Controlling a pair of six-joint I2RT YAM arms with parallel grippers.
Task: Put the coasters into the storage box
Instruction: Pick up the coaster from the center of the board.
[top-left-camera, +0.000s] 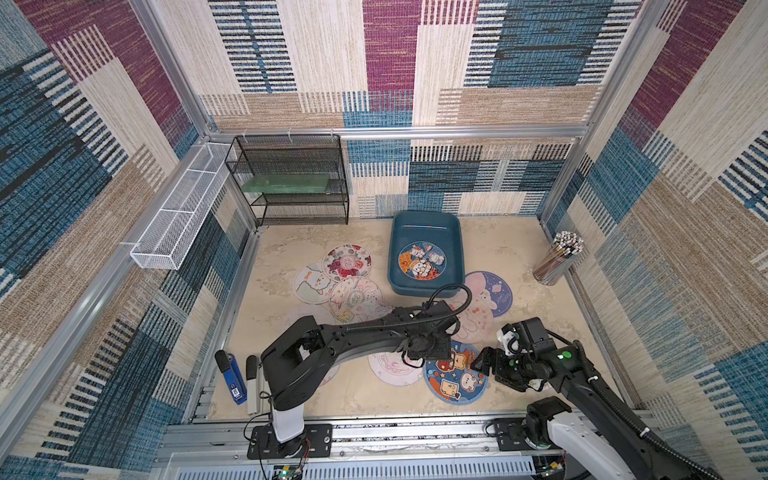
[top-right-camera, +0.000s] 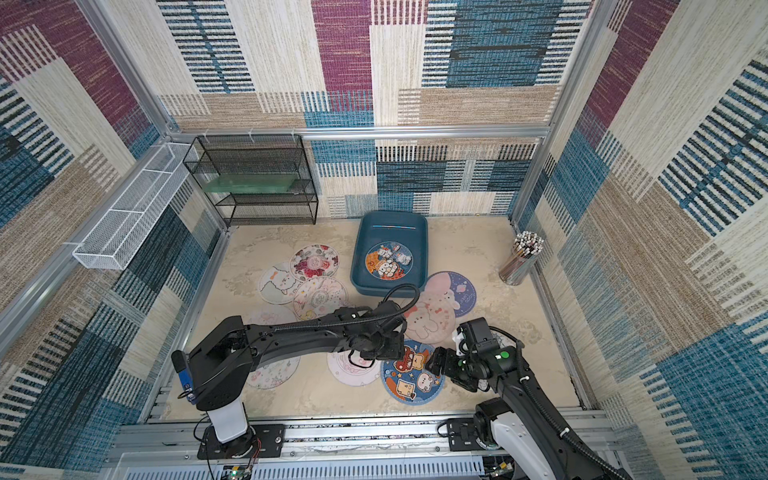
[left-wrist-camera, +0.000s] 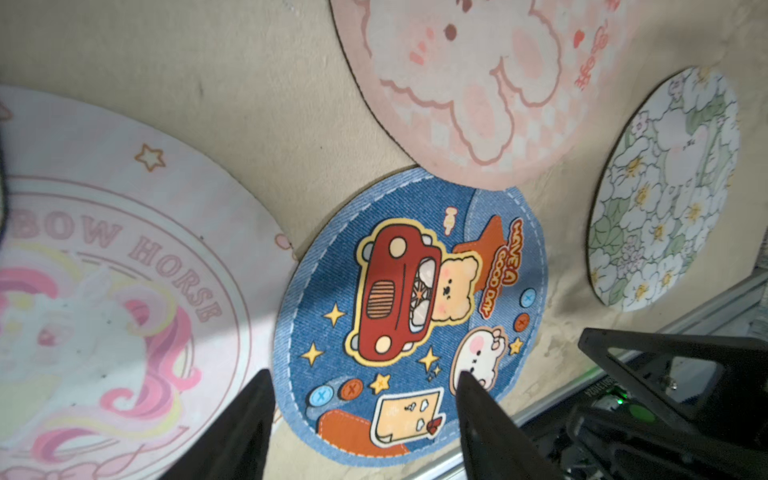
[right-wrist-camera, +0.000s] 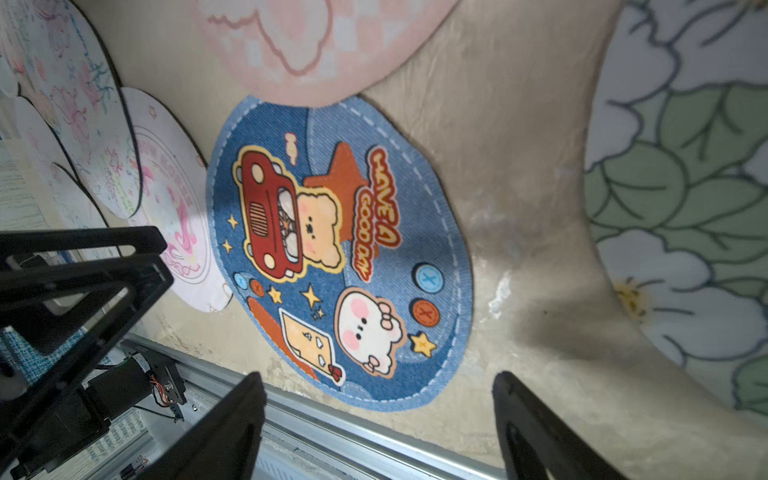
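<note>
The teal storage box (top-left-camera: 457, 249) stands at the back with one cartoon coaster (top-left-camera: 422, 259) lying flat in it. A blue denim-print coaster (top-left-camera: 455, 376) (left-wrist-camera: 409, 316) (right-wrist-camera: 340, 253) lies near the front edge. A pink bear coaster (top-left-camera: 478, 320) overlaps its far side. My left gripper (left-wrist-camera: 362, 373) hovers open over the blue coaster's left part, gripping nothing. My right gripper (top-left-camera: 480, 360) (right-wrist-camera: 378, 375) stands open beside its right edge, also empty. A rainbow horse coaster (left-wrist-camera: 104, 291) and a white-flower coaster (left-wrist-camera: 665, 187) flank it. Several more coasters (top-left-camera: 347, 262) overlap at the left.
A black wire rack (top-left-camera: 291, 178) and a white mesh tray (top-left-camera: 174, 212) stand at the back left. A cup of pencils (top-left-camera: 559, 257) is in the right corner. A blue stapler (top-left-camera: 232, 378) lies front left. An aluminium rail (top-left-camera: 374, 419) runs along the front.
</note>
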